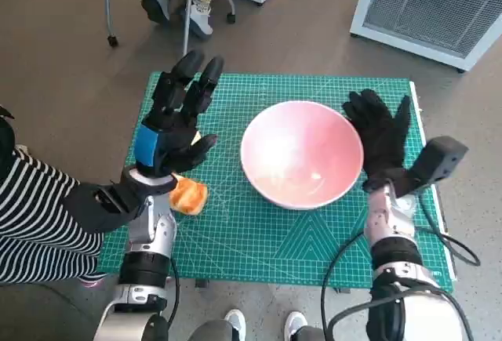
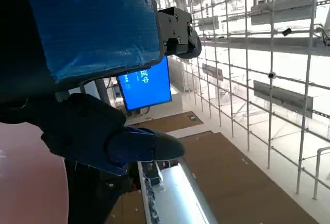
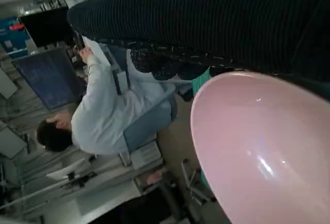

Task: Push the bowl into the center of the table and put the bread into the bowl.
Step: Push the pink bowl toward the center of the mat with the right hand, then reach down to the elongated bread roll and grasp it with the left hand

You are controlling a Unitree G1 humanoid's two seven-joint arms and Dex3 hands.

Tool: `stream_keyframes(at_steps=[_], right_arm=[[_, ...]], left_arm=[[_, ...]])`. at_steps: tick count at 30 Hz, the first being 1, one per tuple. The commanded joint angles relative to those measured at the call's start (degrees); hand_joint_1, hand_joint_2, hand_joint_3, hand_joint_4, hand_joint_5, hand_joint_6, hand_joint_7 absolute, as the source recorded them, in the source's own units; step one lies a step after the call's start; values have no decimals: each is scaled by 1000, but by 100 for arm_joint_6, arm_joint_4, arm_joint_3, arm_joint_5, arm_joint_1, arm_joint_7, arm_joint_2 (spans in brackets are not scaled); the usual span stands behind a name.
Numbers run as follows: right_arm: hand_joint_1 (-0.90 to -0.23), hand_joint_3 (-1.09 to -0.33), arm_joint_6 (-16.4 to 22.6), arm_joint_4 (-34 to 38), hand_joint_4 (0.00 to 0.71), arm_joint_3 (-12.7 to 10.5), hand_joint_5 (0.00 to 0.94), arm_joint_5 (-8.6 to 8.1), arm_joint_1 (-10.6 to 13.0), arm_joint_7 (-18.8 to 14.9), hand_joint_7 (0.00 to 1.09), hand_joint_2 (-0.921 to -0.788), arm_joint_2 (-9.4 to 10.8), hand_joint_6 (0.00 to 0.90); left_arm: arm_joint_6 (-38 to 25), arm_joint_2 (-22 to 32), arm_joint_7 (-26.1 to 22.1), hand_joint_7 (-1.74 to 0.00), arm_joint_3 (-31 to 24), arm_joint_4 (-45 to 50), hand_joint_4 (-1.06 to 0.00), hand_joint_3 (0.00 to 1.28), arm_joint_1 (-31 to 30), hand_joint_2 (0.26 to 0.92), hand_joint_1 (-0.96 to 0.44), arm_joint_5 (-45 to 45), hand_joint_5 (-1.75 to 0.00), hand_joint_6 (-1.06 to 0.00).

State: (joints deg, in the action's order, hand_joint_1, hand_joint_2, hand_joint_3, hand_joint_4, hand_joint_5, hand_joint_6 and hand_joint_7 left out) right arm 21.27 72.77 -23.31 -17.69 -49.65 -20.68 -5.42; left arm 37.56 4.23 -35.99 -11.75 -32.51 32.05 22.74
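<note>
Fingers (image 1: 188, 82) of the left hand (image 1: 174, 121) are spread apart and hold nothing, raised above the green mat (image 1: 235, 231) on the table; the bread (image 1: 188, 197) lies on the mat just below that hand's wrist, behind the fingers rather than under them. The right hand (image 1: 382, 133) is held about level, fingers apart, against the far right side of the pink bowl (image 1: 302, 153), seemingly placed to nudge it leftward. The bowl sits near the table's middle, empty, with the bread well clear on its left.
</note>
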Motion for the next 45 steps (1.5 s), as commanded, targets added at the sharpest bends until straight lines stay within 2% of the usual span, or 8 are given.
stream_keyframes(at_steps=[1, 8, 16, 22, 27, 28, 35, 45], right_arm=[[-595, -887, -172, 99, 86, 28, 3, 42, -19, -12, 180, -921, 190, 91], [-594, -880, -241, 79, 97, 73, 6, 89, -41, -52, 166, -921, 208, 99], [-589, -895, -91, -52, 94, 259, 2, 262, -17, 76, 151, -921, -21, 105], [-578, -911, 554, -446, 97, 454, 3, 518, 77, 232, 144, -921, -175, 111], [-584, -899, 1101, -904, 105, 566, 5, 603, 231, 238, 147, -921, -176, 125], [-618, -871, 1237, -1051, 120, 583, 12, 579, 287, 189, 158, -921, -162, 144], [-647, -784, 1793, -2553, 133, 800, 12, 255, 856, -295, 177, -921, 86, 168], [-700, -698, 1755, -3900, 157, 1195, 15, 96, 1440, -574, 202, -921, 174, 193]], left_arm=[[-26, 22, 4, -418, 17, 73, -184, 303, -47, 921, -484, 7, -3, -66], [-16, 10, 38, -413, 33, 84, -184, 303, -68, 921, -478, -34, -3, -70], [32, -3, 64, -407, 77, 71, -186, 300, -100, 921, -477, -93, -4, -74], [21, 7, 99, -399, 117, 116, -185, 299, -117, 921, -476, -134, -2, -70], [-4, 26, 151, -395, 142, 145, -181, 301, -101, 921, -476, -158, 0, -69], [-7, 28, 161, -395, 150, 149, -182, 300, -93, 921, -477, -165, -1, -71], [-37, 34, 240, -391, 226, 235, -179, 302, -12, 921, -485, -253, 0, -71], [-127, 19, 251, -393, 342, 486, -182, 295, 61, 921, -493, -263, -2, -69]])
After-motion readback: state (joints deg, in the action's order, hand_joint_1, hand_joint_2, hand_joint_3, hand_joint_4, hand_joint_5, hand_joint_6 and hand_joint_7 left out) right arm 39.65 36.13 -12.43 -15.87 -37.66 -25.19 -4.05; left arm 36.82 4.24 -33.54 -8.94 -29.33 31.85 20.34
